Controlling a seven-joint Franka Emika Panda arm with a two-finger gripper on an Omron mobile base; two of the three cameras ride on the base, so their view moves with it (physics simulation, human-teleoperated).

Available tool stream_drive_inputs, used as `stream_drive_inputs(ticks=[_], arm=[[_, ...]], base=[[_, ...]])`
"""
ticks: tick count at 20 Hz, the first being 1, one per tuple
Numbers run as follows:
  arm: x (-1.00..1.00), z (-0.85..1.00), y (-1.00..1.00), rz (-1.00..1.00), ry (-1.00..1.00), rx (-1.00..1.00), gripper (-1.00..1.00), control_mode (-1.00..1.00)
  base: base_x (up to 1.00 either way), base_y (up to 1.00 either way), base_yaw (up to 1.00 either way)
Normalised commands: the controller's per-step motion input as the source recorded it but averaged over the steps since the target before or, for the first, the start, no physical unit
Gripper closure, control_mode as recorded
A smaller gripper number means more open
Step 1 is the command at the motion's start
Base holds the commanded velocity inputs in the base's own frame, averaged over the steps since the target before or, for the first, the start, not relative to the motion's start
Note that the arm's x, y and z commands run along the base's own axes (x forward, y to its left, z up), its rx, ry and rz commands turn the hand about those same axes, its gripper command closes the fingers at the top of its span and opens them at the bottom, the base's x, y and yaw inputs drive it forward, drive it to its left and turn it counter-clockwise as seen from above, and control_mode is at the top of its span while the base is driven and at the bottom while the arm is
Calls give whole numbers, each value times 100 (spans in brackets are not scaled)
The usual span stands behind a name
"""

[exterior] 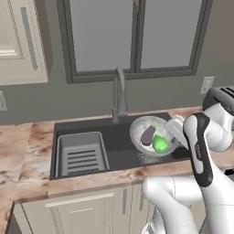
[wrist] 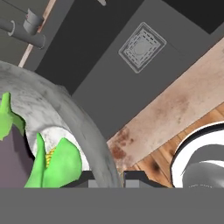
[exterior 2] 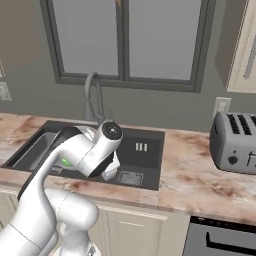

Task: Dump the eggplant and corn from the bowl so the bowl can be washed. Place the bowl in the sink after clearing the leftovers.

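Observation:
The pale grey bowl [exterior: 145, 125] hangs tilted over the right half of the dark sink [exterior: 119, 157], its opening facing the camera. The purple eggplant [exterior: 148, 135] and the green corn [exterior: 160, 144] lie inside it, side by side. My gripper [exterior: 173, 139] is shut on the bowl's right rim. In the hand view the bowl's rim [wrist: 81, 124] runs between my fingertips [wrist: 89, 180], with the gripper [wrist: 109, 180] clamped on it. There the corn [wrist: 61, 162] and eggplant [wrist: 12, 164] sit at the lower left. The sink's square drain [wrist: 141, 47] lies below.
A grey slotted basket [exterior: 82, 154] fills the sink's left half. The gooseneck faucet [exterior: 119, 93] stands behind the basin. A toaster [exterior 2: 235, 142] sits on the marble counter [exterior 2: 200, 170] at the right. A window is above the sink.

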Motion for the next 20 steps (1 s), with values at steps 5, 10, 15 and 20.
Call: stream_drive_inputs(ticks=[5, 10, 15, 20], arm=[[0, 0, 0, 0, 0, 0, 100, 100], [0, 0, 0, 0, 0, 0, 100, 100], [0, 0, 0, 0, 0, 0, 100, 100], [0, 0, 3, 0, 0, 0, 100, -100]], base=[[44, 31, 0], [52, 8, 0], [31, 0, 0], [0, 0, 0]])
